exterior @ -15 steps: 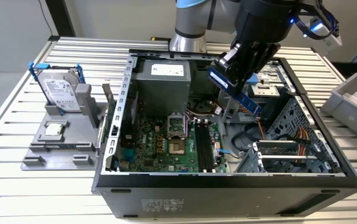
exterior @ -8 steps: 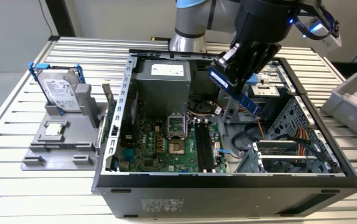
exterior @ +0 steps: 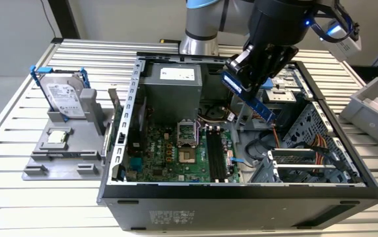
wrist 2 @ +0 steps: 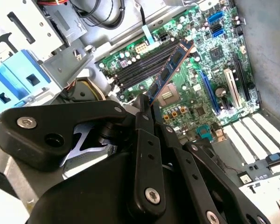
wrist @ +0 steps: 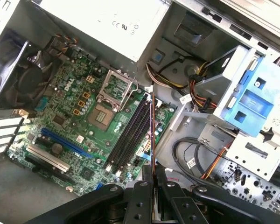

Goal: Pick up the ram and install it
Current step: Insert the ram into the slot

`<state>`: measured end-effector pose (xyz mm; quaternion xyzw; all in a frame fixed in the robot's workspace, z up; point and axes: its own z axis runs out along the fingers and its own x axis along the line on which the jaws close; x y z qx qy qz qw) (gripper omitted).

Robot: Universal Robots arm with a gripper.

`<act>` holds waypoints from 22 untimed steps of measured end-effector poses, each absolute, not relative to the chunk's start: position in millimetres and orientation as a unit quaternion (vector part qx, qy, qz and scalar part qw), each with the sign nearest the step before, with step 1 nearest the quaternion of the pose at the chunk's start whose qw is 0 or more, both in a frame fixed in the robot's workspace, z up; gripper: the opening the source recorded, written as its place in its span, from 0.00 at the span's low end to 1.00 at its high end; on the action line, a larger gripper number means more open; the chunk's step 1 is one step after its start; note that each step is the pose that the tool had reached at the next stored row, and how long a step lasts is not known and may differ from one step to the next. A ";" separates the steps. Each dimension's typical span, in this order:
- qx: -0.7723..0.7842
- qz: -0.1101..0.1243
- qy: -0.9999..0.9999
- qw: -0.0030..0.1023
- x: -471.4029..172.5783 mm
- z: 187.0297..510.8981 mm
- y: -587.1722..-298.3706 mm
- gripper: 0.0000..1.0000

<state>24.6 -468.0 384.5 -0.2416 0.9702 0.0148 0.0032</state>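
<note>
The black, bolted gripper [wrist 2: 147, 105] is clenched on the ram [wrist 2: 170, 70], a thin, flat blue circuit stick studded with dark chips. The stick hangs tilted above the long black slots [wrist: 128, 133] of the green motherboard [wrist: 70, 93], inside the open metal case [exterior: 241, 197].

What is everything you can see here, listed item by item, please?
ram: one, blue, held tilted above the open case.
case: one, black and grey, open on the table.
motherboard: one, green, on the case floor.
long slots: four by the look, black, on the motherboard.
power supply: one, grey, at the case's far end.
hard drive: one, silver in a blue frame, upright on the holder, exterior view's left.
chip: one, silver, square, lying on the holder.
holder: one, grey, beside the case.
bin: one, grey, exterior view's right.
table: one, pale slatted metal, under everything.
gripper: one, black, shut on the ram.
arm: one, silver and black, above the case.
</note>
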 end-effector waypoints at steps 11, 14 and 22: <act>-0.221 0.015 0.975 0.003 24.5 384.5 -468.0 0.00; -0.216 0.015 0.976 0.004 24.5 384.5 -468.0 0.00; -0.201 0.015 0.979 0.004 24.4 384.5 -468.0 0.00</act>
